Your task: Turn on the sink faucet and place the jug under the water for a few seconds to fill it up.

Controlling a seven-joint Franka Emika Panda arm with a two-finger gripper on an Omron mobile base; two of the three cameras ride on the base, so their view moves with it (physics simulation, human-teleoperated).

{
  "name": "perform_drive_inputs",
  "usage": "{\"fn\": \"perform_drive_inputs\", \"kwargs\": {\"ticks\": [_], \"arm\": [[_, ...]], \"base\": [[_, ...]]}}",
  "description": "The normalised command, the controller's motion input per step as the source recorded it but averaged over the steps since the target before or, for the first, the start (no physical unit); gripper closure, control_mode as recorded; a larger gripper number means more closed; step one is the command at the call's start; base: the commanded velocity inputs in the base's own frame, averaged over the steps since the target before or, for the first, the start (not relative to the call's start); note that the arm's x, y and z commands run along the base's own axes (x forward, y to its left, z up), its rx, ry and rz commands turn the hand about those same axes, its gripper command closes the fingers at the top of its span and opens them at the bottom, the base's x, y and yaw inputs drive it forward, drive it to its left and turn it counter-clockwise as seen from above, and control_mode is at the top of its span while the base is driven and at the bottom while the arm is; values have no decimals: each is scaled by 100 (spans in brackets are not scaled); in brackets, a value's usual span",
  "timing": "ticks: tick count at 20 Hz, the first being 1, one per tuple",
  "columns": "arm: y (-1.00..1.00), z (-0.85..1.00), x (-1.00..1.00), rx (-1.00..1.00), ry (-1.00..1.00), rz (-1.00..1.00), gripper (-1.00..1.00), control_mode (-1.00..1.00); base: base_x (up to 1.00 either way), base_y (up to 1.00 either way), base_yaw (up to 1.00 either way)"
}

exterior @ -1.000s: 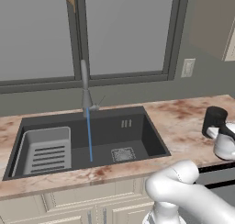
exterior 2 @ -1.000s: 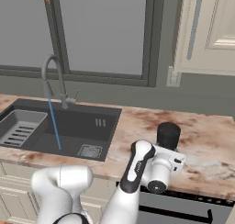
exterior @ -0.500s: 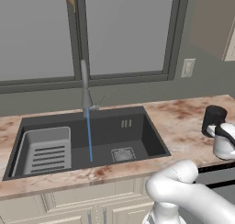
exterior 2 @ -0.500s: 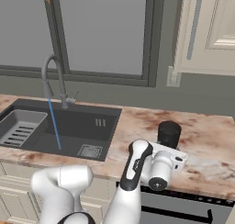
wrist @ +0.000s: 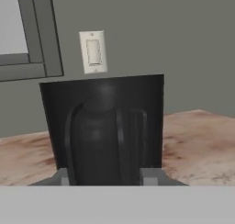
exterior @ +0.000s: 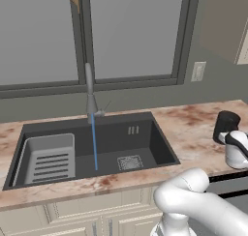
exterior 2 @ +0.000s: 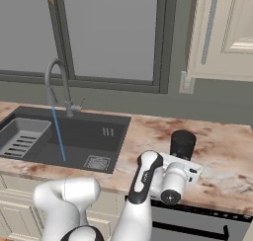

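The jug point(exterior 2: 182, 144) stands upright on the marble table point(exterior 2: 222, 151), well to the right of the sink point(exterior 2: 99, 134), around the middle of the table's depth. It's a matte black cylinder, and in the hand view the jug point(wrist: 103, 126) sits dead centre, very near the camera, with a light switch plate point(wrist: 93, 52) on the grey wall right above it.

The claw point(exterior 2: 185, 162) is level with the jug's lower half, coming at it from the front. The white hand point(exterior: 236, 148) sits just in front of the jug point(exterior: 226, 125) in the left base view, overlapping its lower part. Two grey fingertips point(wrist: 150, 177) show at either side of the jug's base in the hand view, so the fingers are spread apart with the jug between them; whether they are pressing on it, I cannot tell.

Over at the sink, the water point(exterior: 94, 142) runs as a thin blue line straight down from the sink faucet point(exterior: 90, 92) onto the dark basin floor, left of the square drain grate point(exterior: 130, 162). A lighter grey slotted rack point(exterior: 48, 157) fills the basin's left end. Behind it all, a wide window point(exterior 2: 111, 32) spans the wall.
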Motion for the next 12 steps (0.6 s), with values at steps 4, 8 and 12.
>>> {"fn": "perform_drive_inputs", "kwargs": {"ticks": [4, 8, 12], "arm": [[0, -1, 1, 0, 0, 0, 100, -100], [0, 0, 2, 0, 0, 1, 100, -100], [0, 6, 0, 0, 0, 3, 100, -100]], "base": [[0, 0, 0], [0, 0, 0], [0, 0, 0]]}}
